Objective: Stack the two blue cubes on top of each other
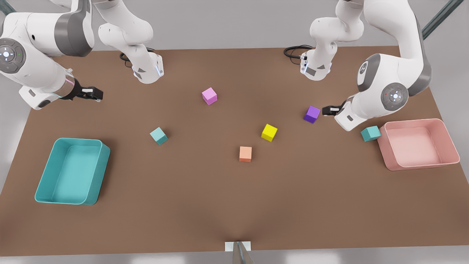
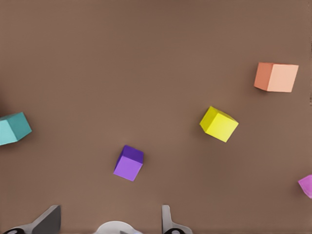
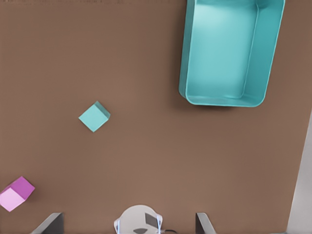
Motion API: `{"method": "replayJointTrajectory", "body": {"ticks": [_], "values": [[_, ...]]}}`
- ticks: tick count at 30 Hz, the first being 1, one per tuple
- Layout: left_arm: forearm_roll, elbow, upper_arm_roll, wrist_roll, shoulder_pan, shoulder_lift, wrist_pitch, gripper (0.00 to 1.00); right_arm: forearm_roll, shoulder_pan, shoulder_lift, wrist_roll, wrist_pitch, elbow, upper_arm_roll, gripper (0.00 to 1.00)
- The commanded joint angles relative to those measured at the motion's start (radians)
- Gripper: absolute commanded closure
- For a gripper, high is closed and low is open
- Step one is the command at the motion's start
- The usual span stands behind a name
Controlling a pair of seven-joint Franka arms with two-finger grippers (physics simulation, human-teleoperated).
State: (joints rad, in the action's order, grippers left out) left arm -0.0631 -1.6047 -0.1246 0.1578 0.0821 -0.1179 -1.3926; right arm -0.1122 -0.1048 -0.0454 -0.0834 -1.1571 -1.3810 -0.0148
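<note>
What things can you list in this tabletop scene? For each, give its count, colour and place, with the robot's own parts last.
blue cubes: 2, teal; one near the teal bin, one beside the pink bin
pink cube: 1, far middle
purple cube: 1, near left gripper
yellow cube: 1, middle
orange cube: 1, middle, nearer camera
teal bin: 1, front view's left
pink bin: 1, front view's right
table: 1, brown
left gripper: open, front view's right
right gripper: open, front view's left

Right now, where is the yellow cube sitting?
In the front view the yellow cube rests on the brown table, slightly right of centre. The orange cube lies just in front of it and the purple cube is farther to its right.
</note>
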Motion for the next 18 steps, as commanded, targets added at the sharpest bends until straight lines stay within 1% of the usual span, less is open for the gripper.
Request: {"method": "replayJointTrajectory", "body": {"ticks": [1, 3, 4, 5, 6, 8, 9, 11, 12, 14, 15, 16, 18], "values": [[0.000, 0.002, -0.001, 0.017, -0.002, 0.001, 0.003, 0.00, -0.001, -0.015, 0.001, 0.019, -0.013, -0.003, 0.000, 0.00], [0.000, 0.002, -0.001, 0.017, -0.002, 0.001, 0.003, 0.00, -0.007, -0.016, -0.010, 0.017, -0.003, -0.001, 0.000, 0.00], [0.000, 0.002, -0.001, 0.017, -0.002, 0.001, 0.003, 0.00, 0.000, -0.022, -0.034, 0.010, 0.005, -0.007, 0.001, 0.00], [0.000, 0.002, -0.001, 0.017, -0.001, 0.001, 0.003, 0.00, 0.002, -0.065, -0.080, -0.013, 0.022, -0.038, 0.000, 0.00], [0.000, 0.002, -0.001, 0.017, -0.001, 0.001, 0.003, 0.00, 0.037, -0.113, -0.091, -0.198, -0.019, -0.102, 0.001, 0.00], [0.000, 0.002, -0.001, 0.017, -0.002, 0.000, 0.003, 0.00, 0.135, -0.113, -0.094, -0.404, -0.137, -0.210, -0.002, 0.00], [0.000, 0.002, -0.001, 0.017, -0.002, 0.000, 0.003, 0.00, 0.151, -0.110, -0.113, -0.433, -0.226, -0.271, -0.005, 0.00], [0.000, 0.005, -0.001, 0.017, -0.001, 0.001, 0.003, 0.00, 0.178, -0.102, -0.111, -0.472, -0.345, -0.368, -0.008, 0.00], [0.000, 0.005, -0.001, 0.017, -0.001, 0.001, 0.012, 0.00, 0.195, -0.102, -0.103, -0.493, -0.377, -0.404, -0.008, 0.00], [0.002, 0.006, -0.003, 0.017, -0.001, 0.006, 0.044, 0.00, 0.126, -0.082, -0.137, -0.478, -0.384, -0.406, -0.023, 0.00], [0.002, 0.011, -0.018, 0.019, -0.002, 0.004, 0.046, 0.00, 0.124, -0.079, -0.152, -0.481, -0.418, -0.415, -0.027, 0.00], [0.002, 0.023, -0.018, 0.019, -0.004, 0.003, 0.046, 0.00, 0.128, -0.078, -0.142, -0.542, -0.478, -0.451, -0.028, 0.00], [0.002, 0.023, -0.018, 0.017, -0.008, -0.002, 0.044, 0.00, 0.129, -0.085, -0.136, -0.765, -0.619, -0.516, -0.027, 0.00]]}}
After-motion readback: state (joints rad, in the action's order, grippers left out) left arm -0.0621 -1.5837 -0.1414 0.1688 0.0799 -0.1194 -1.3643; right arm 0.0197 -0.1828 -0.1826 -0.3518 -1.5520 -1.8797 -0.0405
